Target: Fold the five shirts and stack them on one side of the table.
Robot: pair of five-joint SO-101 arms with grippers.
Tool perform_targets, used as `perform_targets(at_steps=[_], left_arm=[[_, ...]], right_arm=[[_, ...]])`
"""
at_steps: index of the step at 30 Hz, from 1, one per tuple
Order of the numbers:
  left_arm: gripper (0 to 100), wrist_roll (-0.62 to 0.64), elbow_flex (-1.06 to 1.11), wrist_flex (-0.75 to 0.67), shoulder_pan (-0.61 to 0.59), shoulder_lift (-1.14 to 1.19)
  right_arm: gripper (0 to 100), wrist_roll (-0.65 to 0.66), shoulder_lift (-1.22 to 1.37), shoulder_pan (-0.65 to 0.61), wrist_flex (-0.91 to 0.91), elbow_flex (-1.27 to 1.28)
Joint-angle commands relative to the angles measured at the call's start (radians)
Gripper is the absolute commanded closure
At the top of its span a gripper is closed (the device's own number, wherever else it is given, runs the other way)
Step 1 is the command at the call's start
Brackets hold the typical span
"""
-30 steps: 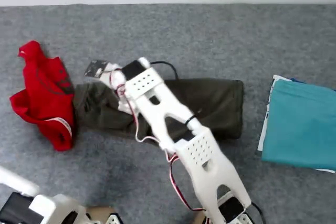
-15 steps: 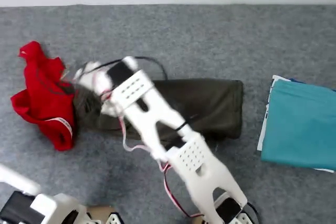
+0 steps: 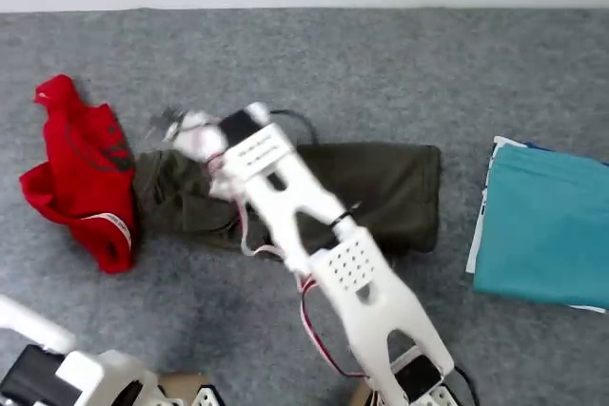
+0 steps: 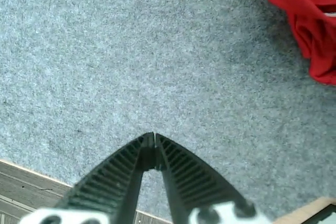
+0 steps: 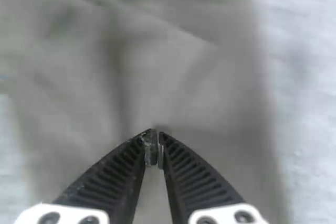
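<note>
A dark olive shirt [image 3: 381,187] lies flattened across the middle of the grey carpeted table, its left end bunched. My right arm stretches over it, and my right gripper [image 3: 186,130] hangs at that bunched left end, near the shirt's far edge. In the right wrist view the right gripper [image 5: 152,148] is shut just above the olive cloth [image 5: 157,51]. A crumpled red shirt [image 3: 81,173] lies at the left. My left gripper [image 4: 155,150] is shut over bare carpet, with the red shirt [image 4: 310,9] off to one side of it.
A folded teal shirt [image 3: 542,225] tops a stack at the right edge, with a white layer [image 3: 479,225] showing beneath. The left arm's base [image 3: 57,358] sits at the front left corner. The table's wooden edge [image 4: 21,182] lies close to the left gripper.
The right arm swung left toward the red shirt, then came back right to the olive shirt's bunched end. The shirts have barely shifted.
</note>
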Motion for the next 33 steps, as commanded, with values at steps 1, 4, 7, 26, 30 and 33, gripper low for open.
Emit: perform_targets(at_steps=[1,4,7,26,30,33], left_arm=[[98,-0.002,-0.004,0.008,0.009,-0.046],[98,-0.002,-0.004,0.008,0.009,-0.043],[98,-0.002,-0.004,0.008,0.009,-0.041],[98,-0.002,-0.004,0.008,0.011,-0.041],[98,-0.002,-0.004,0.008,0.011,-0.041],[98,-0.002,-0.004,0.008,0.011,-0.041]], right_arm=[[99.0,0.032,-0.004,0.036,-0.01,-0.121],[99.0,0.011,-0.016,-0.021,0.096,-0.207],[99.0,-0.012,-0.019,-0.116,0.199,-0.278],[99.0,0.017,0.148,0.025,-0.128,-0.233],[99.0,0.017,0.094,0.024,-0.105,-0.281],[99.0,0.015,0.058,-0.031,-0.024,-0.315]])
